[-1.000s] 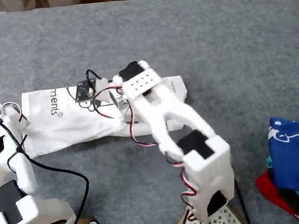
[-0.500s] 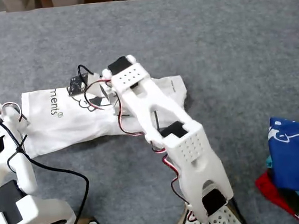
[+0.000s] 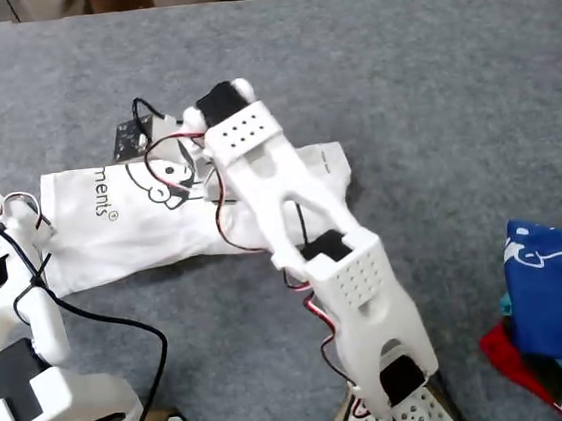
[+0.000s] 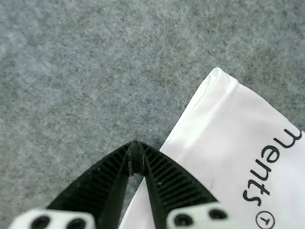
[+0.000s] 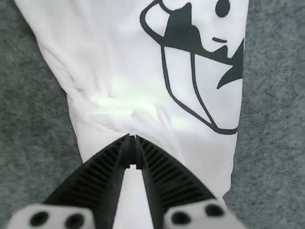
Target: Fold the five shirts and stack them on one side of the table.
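The white shirt (image 3: 122, 232) lies spread near the worktop's left edge, and the right tool (image 5: 132, 151) is closed tight, tips above its printed front. The left tool (image 4: 137, 161) is closed too, just beside the shirt's corner.

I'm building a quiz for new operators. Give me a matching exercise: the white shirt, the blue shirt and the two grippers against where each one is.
1 white shirt
2 blue shirt
3 left gripper
4 right gripper

A tops the pile at the table edge
B shut, at the white shirt's corner beside the lettering
C shut, over white fabric near the black drawing
D lies stretched out on the table

Pairs: 1-D, 2-A, 3-B, 4-C
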### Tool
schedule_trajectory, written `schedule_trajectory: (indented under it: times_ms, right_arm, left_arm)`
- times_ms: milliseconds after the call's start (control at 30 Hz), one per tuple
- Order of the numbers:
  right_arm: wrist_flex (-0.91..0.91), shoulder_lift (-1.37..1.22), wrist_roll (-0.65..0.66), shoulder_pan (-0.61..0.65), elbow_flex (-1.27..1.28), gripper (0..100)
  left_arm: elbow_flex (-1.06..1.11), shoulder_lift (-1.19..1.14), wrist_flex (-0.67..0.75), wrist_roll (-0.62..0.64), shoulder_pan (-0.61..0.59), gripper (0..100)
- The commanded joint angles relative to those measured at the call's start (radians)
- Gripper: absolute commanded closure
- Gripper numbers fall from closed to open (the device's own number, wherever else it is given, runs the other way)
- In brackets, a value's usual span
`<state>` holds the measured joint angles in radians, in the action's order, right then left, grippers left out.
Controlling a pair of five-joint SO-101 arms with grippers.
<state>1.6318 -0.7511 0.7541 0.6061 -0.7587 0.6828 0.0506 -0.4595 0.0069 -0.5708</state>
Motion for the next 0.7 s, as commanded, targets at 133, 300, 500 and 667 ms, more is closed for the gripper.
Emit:
schedule_trajectory:
  times_ms: [133,300,500,667]
  right_arm:
    - [-0.117,-0.116,-0.041,0.013,-0.001,99.3]
    - [-0.155,-0.183,-0.087,-0.008,-0.008,99.3]
    - [0.011,-0.073,-0.133,-0.007,-0.248,99.3]
    - [0.158,0.056,-0.152,-0.007,-0.501,99.3]
  left_arm:
    - [-0.049,0.002,0.002,-0.006,0.005,98]
    - [-0.049,0.002,0.002,-0.006,0.005,98]
    - [-0.049,0.002,0.002,-0.005,0.005,98]
    - [-0.051,0.002,0.002,-0.005,0.002,98]
